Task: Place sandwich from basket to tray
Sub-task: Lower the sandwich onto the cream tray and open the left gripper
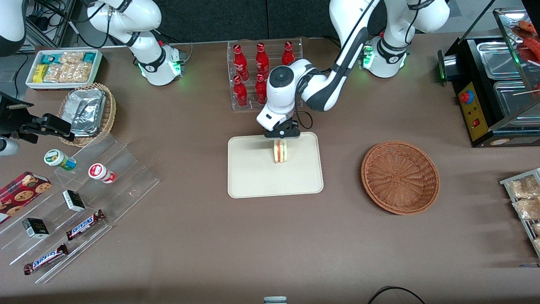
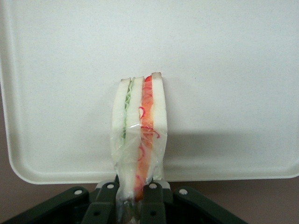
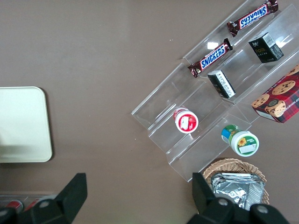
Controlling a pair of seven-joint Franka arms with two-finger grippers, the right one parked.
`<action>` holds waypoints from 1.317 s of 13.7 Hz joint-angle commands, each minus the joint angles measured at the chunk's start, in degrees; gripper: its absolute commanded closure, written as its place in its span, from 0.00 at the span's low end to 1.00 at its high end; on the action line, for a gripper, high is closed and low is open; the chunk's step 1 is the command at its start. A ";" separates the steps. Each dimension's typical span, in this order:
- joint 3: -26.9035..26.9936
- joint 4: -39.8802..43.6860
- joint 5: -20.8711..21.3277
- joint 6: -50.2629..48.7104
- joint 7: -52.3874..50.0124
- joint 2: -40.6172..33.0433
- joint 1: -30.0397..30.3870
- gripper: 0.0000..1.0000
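The sandwich (image 1: 280, 152) is being held on edge above the tray (image 1: 253, 177) by the hand (image 1: 282, 136), clamped on its wrapped end. If released from there, it is likely being tipped flat.

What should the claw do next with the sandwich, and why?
Probably lower a little and let go. The claw is shut on the sandwich, which already hangs over the tray, and the basket holds nothing. Whether the sandwich touches the tray yet, I cannot tell, so it should ease down first, then open.
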 commanded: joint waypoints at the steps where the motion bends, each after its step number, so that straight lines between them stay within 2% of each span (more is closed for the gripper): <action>1: 1.13 1.71 -0.16 2.16 -1.82 2.01 -1.62 1.00; 11: 1.65 6.37 2.47 2.16 -2.00 5.89 -1.27 1.00; 12: 1.57 6.55 2.39 2.16 -2.35 6.07 -1.09 0.86; 13: 1.65 6.55 2.47 2.16 -2.87 6.15 -1.09 0.40; 14: 1.57 6.72 2.47 2.16 -2.70 6.15 -1.09 0.00; 16: 1.65 6.73 2.56 0.68 -2.44 5.20 -0.83 0.00; 18: 2.09 7.86 2.65 -6.32 -2.44 1.43 -0.39 0.00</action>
